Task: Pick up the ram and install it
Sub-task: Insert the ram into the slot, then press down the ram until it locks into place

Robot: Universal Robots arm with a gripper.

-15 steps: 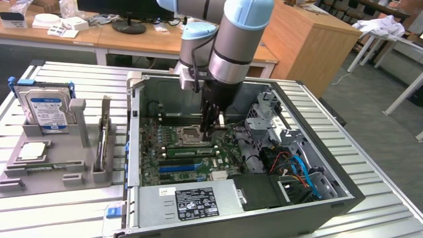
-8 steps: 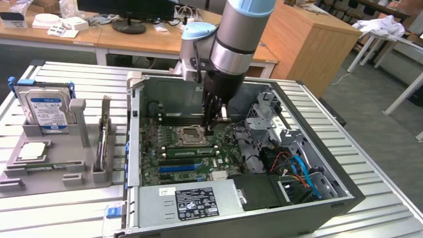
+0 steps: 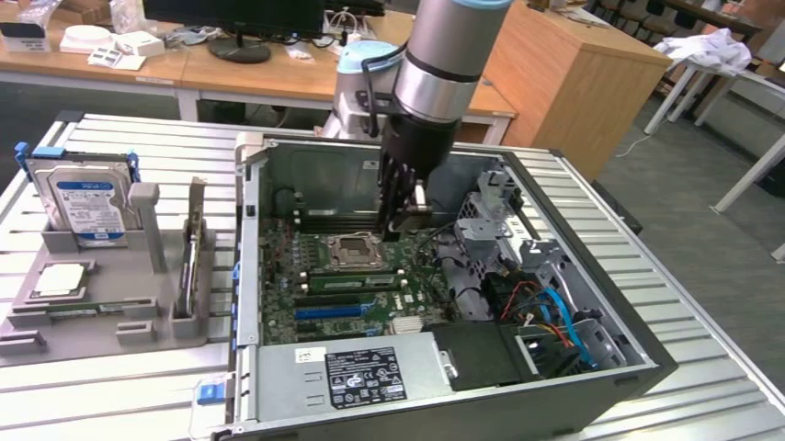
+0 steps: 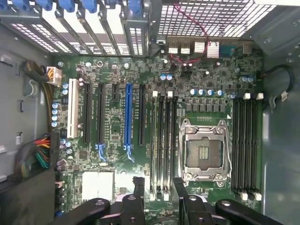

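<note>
Jaws apart, ram [image 3: 353,281] below — in slot [image 3: 322,282]

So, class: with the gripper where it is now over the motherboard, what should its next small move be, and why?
Probably a short straight lift. The gripper hangs open, holding nothing visible, low inside the computer case, just over the memory slots beside the CPU socket; rising straight should avoid snagging anything.

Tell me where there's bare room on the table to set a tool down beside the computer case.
Bare slats of the table lie on the camera side of the grey fixture tray, and along the exterior view's right of the computer case. Inside the case it is crowded: motherboard, cables and gripper.
</note>
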